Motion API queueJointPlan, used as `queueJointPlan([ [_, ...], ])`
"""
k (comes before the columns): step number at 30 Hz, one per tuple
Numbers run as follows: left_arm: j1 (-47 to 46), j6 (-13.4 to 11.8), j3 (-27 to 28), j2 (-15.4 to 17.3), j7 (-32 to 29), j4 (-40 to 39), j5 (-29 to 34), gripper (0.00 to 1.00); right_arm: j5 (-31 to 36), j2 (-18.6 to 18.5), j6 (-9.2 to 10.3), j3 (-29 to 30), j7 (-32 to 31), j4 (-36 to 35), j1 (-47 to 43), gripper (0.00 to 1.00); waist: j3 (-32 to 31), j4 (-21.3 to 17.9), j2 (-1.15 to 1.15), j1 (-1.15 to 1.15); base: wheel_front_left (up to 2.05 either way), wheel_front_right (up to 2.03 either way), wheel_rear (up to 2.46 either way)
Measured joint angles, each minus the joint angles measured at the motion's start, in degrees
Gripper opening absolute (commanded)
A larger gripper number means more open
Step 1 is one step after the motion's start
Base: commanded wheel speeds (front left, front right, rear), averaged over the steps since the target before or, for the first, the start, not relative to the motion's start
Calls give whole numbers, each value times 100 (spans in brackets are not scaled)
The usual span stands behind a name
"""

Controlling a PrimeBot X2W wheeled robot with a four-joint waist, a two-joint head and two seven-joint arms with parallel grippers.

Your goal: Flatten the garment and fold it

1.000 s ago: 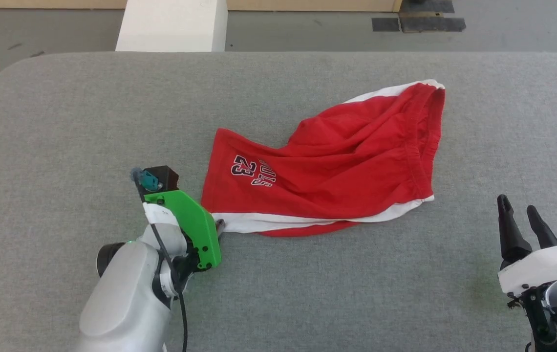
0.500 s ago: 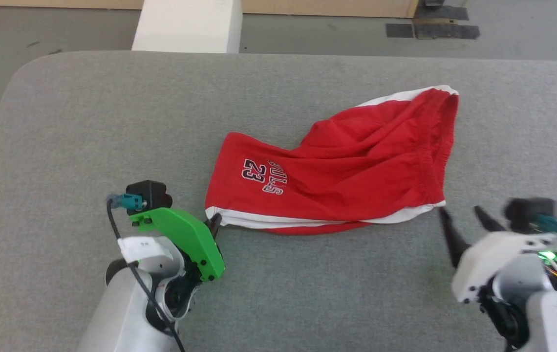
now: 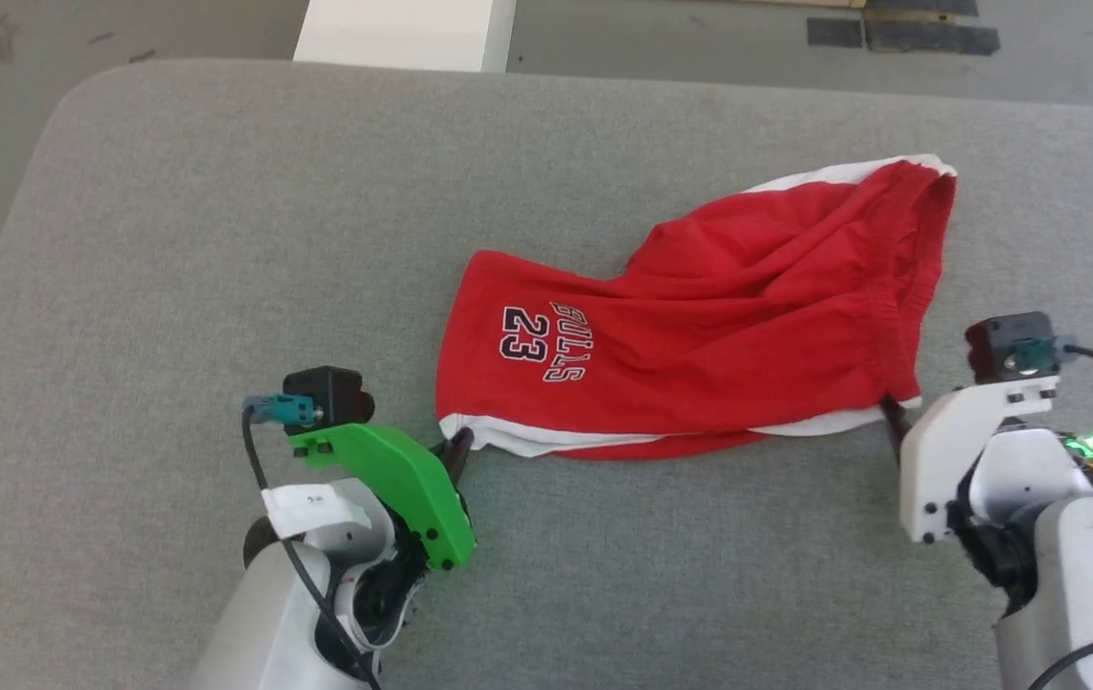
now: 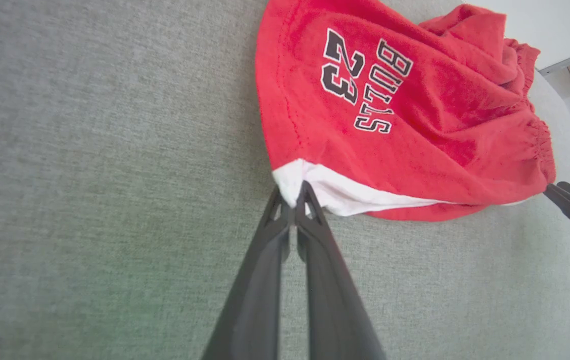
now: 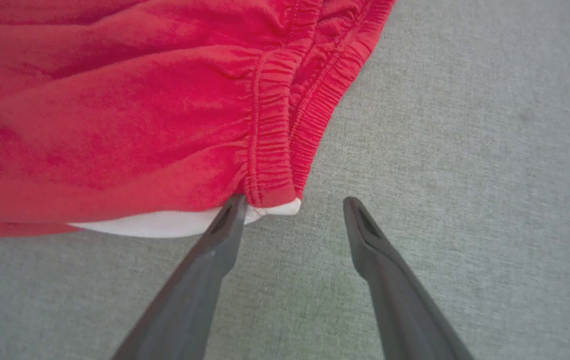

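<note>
Nearest the robot, the left gripper (image 3: pixel 460 445) reaches in from the near left behind a green wrist bracket (image 3: pixel 393 479). Its two dark fingers are pressed together on the white stripe (image 4: pixel 345 192) at the near-left hem corner of the garment (image 3: pixel 700 355). The left wrist view shows the white cloth pinched between the fingertips.

At the near right, the right gripper (image 5: pixel 293 201), carried on a white wrist bracket (image 3: pixel 949 450), stands spread wide and holds nothing. One fingertip meets the white edge at the near end of the elastic waistband (image 5: pixel 270 145). The other is over the bare desk (image 3: pixel 220 211), and the waistband corner lies between the two.

The garment lies on the grey fabric-covered desk, right of centre, with the leg hem to the left and the waistband to the right. Its near edge runs roughly straight between the two grippers.

Farther in, the print "BULLS 23" (image 3: pixel 546 343), dark letters with white edging, sits on the left leg. The cloth beyond it is rumpled into folds. A second white stripe (image 3: pixel 844 174) marks the far-right edge.

Past the desk's rounded far edge lies a grey floor (image 3: pixel 662 38), with a white block (image 3: pixel 403 34) and dark patches (image 3: pixel 901 34).
</note>
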State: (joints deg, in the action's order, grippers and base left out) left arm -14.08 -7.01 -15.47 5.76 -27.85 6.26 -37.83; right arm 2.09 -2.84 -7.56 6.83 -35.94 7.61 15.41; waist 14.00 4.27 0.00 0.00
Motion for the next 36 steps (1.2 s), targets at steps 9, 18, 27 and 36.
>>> queueJointPlan([
  [9,-2,44,-53,-26,46,52,-8,0,91,-2,0,313,30,375,134,100,214,123,0,0,0,0,0],
  [18,-5,44,-54,-18,46,102,-29,0,-171,-13,0,202,101,586,312,0,291,140,0,0,0,0,0],
  [27,-1,121,100,-63,230,65,-401,0,-987,-2,0,236,258,541,285,0,-4,67,0,0,0,0,0],
  [36,-110,299,500,-143,408,-544,-1006,0,-2025,-3,0,154,-12,-471,212,0,-499,-57,0,0,0,0,0],
])
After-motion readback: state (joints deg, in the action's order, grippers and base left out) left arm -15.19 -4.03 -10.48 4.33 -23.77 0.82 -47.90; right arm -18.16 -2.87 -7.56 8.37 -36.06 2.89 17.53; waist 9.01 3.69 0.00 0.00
